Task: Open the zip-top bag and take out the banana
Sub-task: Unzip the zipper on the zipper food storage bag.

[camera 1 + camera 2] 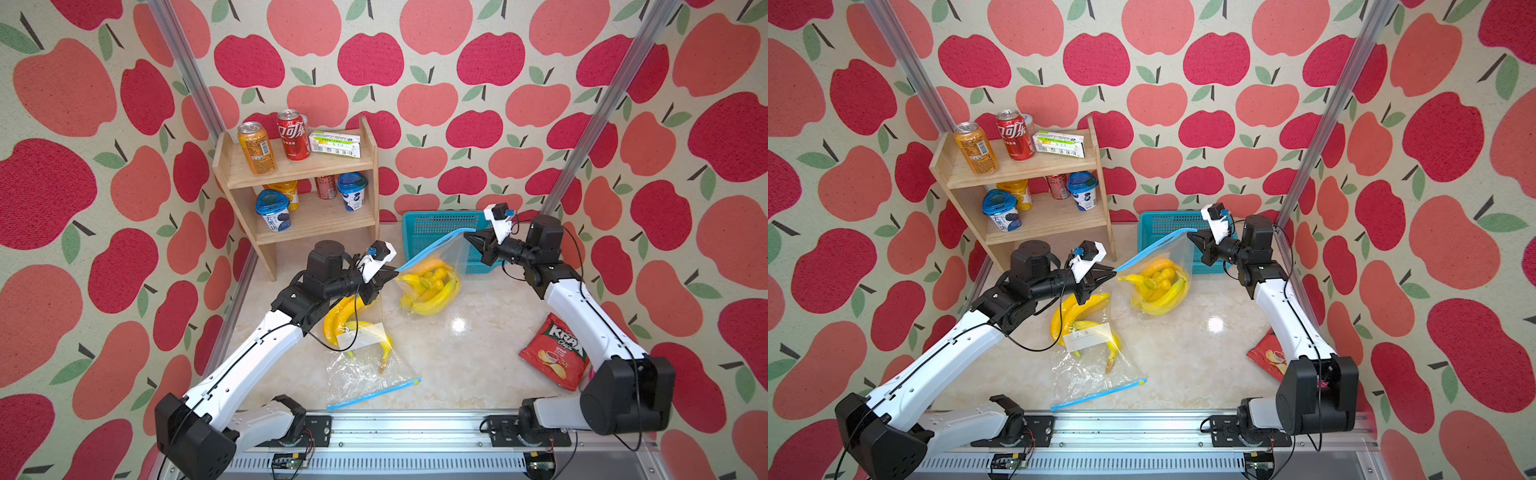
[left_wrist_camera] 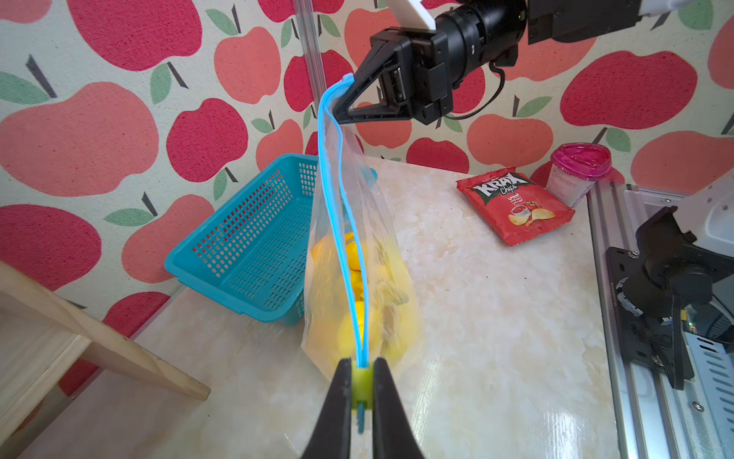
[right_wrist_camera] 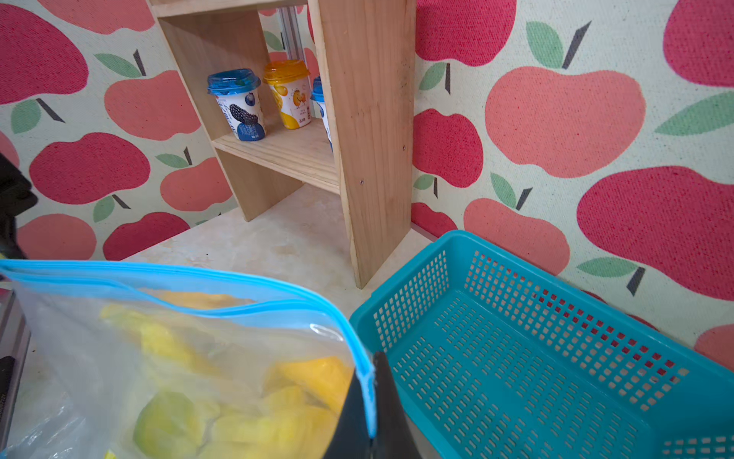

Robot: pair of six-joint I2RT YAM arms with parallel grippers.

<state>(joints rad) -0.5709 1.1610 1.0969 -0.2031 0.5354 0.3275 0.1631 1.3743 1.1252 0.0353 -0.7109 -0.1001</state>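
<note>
Your left gripper [image 2: 362, 371] was closed on the green slider [image 2: 362, 383], which sat squarely between the two fingers [image 2: 337, 401] at the near-left end of the zip [image 1: 432, 247]. Your right gripper [image 1: 466, 235] was pinched shut on the far-right top corner of the bag [image 1: 451, 257], with the blue edge caught right at its fingertips. The bag hung between the two grippers, above the table [image 1: 478, 374] at mid-scene.

The zip was the bag's long axis. It ran from the left gripper, near and left, to the right gripper, farther and right, and was about level from end to end. In the left wrist view its two blue tracks stood slightly apart along the middle and met at the slider.

The bananas [image 1: 432, 286] lay bunched in the bottom of the bag, below the zip and well clear of both sets of fingers. Their curves bowed toward the near side. Whether they rested on the table, I couldn't tell. The basket [image 1: 436, 232] stood just behind the bag's far end.
</note>
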